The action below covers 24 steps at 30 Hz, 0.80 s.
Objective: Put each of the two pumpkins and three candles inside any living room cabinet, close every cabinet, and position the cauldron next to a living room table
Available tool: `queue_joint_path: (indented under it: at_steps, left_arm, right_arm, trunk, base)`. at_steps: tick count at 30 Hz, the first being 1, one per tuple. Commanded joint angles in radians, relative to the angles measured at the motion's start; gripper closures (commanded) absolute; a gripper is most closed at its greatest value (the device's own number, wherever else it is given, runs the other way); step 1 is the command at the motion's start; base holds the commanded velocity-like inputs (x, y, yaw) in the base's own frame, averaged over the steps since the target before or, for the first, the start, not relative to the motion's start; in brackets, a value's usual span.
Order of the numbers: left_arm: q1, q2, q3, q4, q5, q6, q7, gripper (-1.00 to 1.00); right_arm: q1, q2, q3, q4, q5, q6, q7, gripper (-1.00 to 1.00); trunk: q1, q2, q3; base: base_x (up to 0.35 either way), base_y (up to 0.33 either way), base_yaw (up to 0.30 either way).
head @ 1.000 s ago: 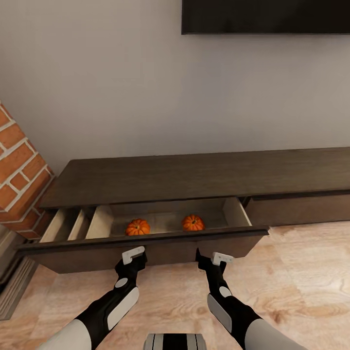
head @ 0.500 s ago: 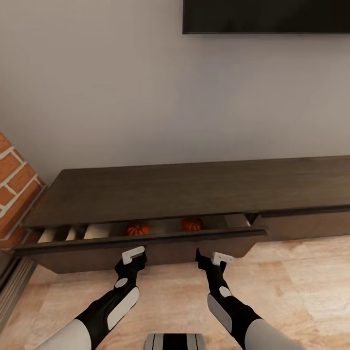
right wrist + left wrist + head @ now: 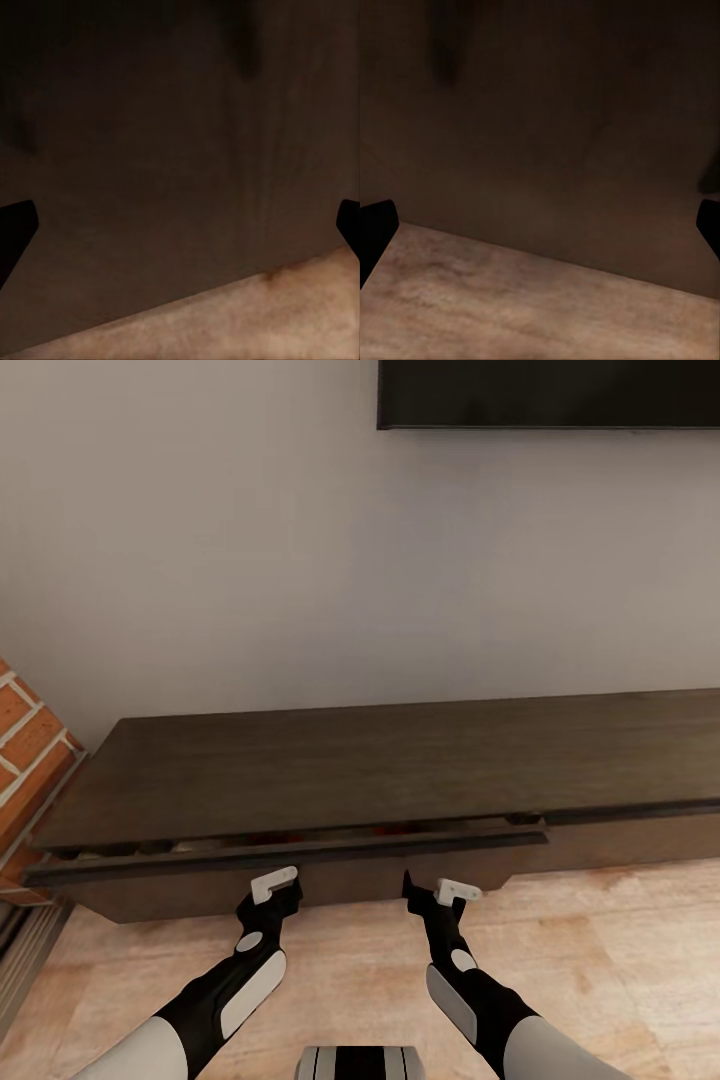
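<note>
The long dark-brown cabinet point(image 3: 400, 760) stands against the wall, its wide drawer front point(image 3: 330, 872) pushed in until only a thin dark gap remains under the top. Both pumpkins are hidden inside that drawer. My left gripper point(image 3: 283, 889) and right gripper point(image 3: 430, 890) are both open, side by side, their tips up against the drawer front. In the left wrist view the dark panel point(image 3: 540, 135) is close ahead, with a fingertip point(image 3: 375, 232) at each edge. The right wrist view shows the same panel point(image 3: 180, 150) and spread fingertips point(image 3: 16, 221).
A red brick column point(image 3: 30, 755) stands at the cabinet's left end, with a grey strip point(image 3: 20, 970) on the floor below it. A black screen point(image 3: 550, 392) hangs on the wall above. Light wooden floor point(image 3: 620, 970) lies in front of the cabinet.
The drawer has slid from wide open to almost shut, and the two pumpkins have gone out of sight under the cabinet top. The view moved closer to the cabinet with both arms.
</note>
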Motion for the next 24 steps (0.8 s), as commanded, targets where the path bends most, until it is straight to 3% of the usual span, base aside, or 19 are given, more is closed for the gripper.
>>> queue_joint_path:
  at_steps: [1, 24]
  left_arm:
    - [-0.002, 0.002, -0.008, -0.001, 0.009, -0.007, 0.006, -1.0]
    - [-0.002, 0.002, -0.007, -0.002, 0.009, -0.007, 0.006, -1.0]
  right_arm:
    - [-0.001, -0.001, 0.008, 0.0, -0.007, -0.005, -0.007, -1.0]
    - [-0.001, -0.001, 0.008, 0.0, -0.007, -0.005, -0.007, -1.0]
  trunk:
    - [0.0, 0.0, -0.001]
    - [0.0, 0.0, -0.001]
  base:
    - [0.08, 0.0, 0.0]
    - [0.064, 0.004, 0.0]
